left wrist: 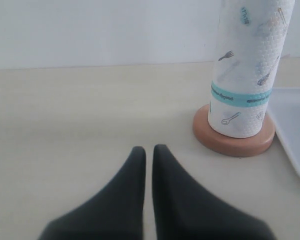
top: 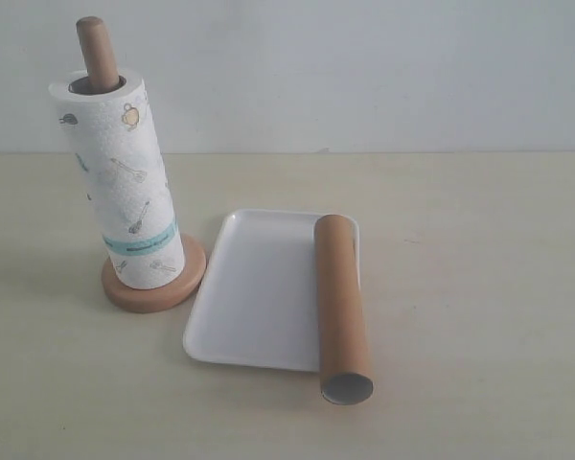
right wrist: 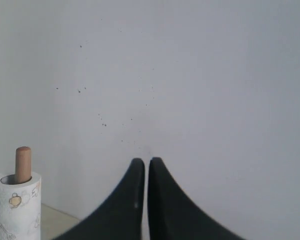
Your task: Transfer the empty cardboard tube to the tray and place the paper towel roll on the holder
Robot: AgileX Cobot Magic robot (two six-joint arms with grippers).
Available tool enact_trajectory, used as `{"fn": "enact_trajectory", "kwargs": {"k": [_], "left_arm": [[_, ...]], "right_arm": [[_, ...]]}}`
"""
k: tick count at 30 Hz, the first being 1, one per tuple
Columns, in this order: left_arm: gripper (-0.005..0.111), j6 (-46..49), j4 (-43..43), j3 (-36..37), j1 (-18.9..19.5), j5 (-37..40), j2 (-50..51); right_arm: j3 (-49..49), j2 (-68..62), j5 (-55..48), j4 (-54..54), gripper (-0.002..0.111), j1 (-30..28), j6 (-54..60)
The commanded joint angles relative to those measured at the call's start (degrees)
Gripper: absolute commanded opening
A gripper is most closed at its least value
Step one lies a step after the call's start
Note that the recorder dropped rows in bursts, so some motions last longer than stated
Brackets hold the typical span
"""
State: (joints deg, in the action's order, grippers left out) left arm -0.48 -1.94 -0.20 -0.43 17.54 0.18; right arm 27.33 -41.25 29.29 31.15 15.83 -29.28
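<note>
The paper towel roll (top: pixel 125 182) stands upright on the wooden holder (top: pixel 153 284), whose rod tip (top: pixel 97 48) pokes out of the core. The brown cardboard tube (top: pixel 341 305) lies along the right side of the white tray (top: pixel 254 297), its open end past the near rim. Neither gripper shows in the exterior view. My left gripper (left wrist: pixel 149 150) is shut and empty, low over the table, with the roll (left wrist: pixel 247 70) and holder base (left wrist: pixel 230 142) ahead to one side. My right gripper (right wrist: pixel 142 162) is shut and empty, raised and facing the wall, with the roll's top (right wrist: pixel 12 210) in the corner.
A pale beige tabletop (top: pixel 479 220) meets a plain white wall (top: pixel 364 67) at the back. A corner of the tray (left wrist: pixel 295 130) shows in the left wrist view beside the holder.
</note>
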Motion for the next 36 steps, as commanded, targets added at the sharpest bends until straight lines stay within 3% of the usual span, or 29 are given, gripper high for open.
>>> {"fn": "enact_trajectory", "kwargs": {"k": [1,10,25,36], "left_arm": [[0.004,0.1,0.5,0.2,-0.3,0.1,-0.2],[0.004,0.1,0.5,0.2,-0.3,0.1,-0.2],[0.004,0.1,0.5,0.2,-0.3,0.1,-0.2],[0.004,0.1,0.5,0.2,-0.3,0.1,-0.2]], "right_arm": [[0.1,0.0,-6.1,-8.3,0.002,3.9,9.6],[0.1,0.0,-14.1,-20.5,0.002,10.3,25.2],[-0.2,0.1,-26.1,-22.7,0.002,11.0,28.8],[-17.3,16.9,-23.1,-22.7,0.002,-5.6,26.1]]}}
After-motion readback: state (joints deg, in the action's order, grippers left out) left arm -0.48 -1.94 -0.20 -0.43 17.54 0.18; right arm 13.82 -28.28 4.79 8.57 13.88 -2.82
